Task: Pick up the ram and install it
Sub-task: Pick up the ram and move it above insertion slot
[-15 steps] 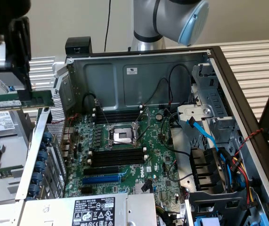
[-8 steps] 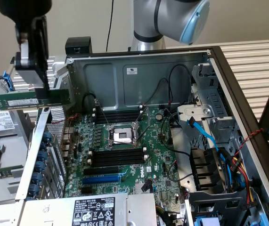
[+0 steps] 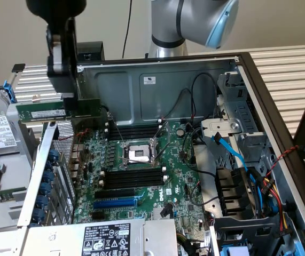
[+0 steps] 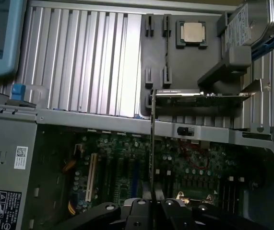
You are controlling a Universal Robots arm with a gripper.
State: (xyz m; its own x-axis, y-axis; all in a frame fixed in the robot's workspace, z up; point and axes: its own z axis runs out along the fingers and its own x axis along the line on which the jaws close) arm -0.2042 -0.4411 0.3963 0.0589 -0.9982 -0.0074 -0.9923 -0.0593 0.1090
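The black end effector (image 3: 68, 99) is clamped on the long, thin dark-green ram stick (image 3: 40, 112). The stick hangs on edge above the open grey metal computer case (image 3: 125, 93), at the exterior view's left. Its long axis is level, running left to right.

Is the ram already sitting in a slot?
No, the fingers hold the ram up over the case's edge, clear of the slots.

The tool (image 3: 68, 97) grips the ram (image 3: 56, 111) level over the computer case (image 3: 131, 88) rim; clear of the motherboard (image 3: 180, 188).
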